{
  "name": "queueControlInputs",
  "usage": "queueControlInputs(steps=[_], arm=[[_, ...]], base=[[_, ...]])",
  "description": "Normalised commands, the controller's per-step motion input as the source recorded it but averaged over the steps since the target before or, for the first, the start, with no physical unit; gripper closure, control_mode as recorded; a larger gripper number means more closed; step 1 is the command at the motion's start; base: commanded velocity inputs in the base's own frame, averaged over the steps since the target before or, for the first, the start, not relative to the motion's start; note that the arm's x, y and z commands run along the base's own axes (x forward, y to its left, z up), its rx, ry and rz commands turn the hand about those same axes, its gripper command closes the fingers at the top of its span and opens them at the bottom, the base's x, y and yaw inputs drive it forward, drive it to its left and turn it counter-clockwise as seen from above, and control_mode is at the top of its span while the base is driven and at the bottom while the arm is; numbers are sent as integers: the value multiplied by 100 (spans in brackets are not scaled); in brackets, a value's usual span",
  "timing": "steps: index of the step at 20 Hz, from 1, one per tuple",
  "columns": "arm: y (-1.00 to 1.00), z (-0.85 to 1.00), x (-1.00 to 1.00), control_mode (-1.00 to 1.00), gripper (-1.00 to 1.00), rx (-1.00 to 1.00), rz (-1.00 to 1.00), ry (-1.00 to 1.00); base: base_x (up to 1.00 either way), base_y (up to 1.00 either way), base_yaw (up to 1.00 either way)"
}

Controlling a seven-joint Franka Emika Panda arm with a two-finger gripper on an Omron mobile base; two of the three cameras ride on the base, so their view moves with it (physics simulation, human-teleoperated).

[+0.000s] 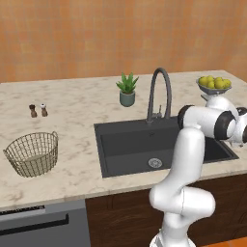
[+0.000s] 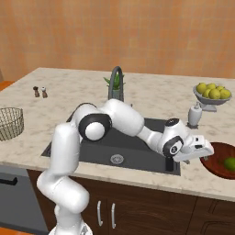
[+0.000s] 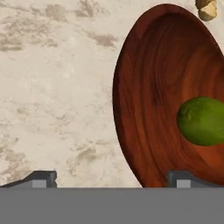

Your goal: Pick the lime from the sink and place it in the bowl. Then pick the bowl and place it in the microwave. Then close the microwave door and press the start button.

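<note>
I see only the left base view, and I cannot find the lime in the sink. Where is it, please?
Observer: The lime lies inside the bowl.
Operator: Where does the bowl stand?
Observer: On the counter, to the right of the sink.
Operator: Is the claw holding anything?
Observer: No. The claw is open and empty, with one tip over the counter and the other over the bowl.

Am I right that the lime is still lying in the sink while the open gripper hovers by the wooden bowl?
Not quite: the lime already lies in the wooden bowl, as the hand view shows. The rest holds: the open gripper hovers by the bowl, beside the sink.
</note>
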Motion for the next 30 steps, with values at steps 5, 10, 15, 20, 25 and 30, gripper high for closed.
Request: queueControlInputs(steps=[5, 10, 15, 20, 25, 30], arm=[[-60, -16, 21, -100, -100, 0, 0, 5], [-39, -15, 34, -100, -100, 1, 2, 5], [-4, -10, 3, -100, 100, 4, 2, 7], [10, 1, -16, -100, 100, 0, 0, 3], [62, 64, -64, -100, 100, -1, 2, -2], [97, 100, -54, -100, 100, -12, 10, -2]], base=[[0, 0, 0], [0, 0, 0], [0, 0, 0], [0, 0, 0], [0, 0, 0], [0, 0, 0]])
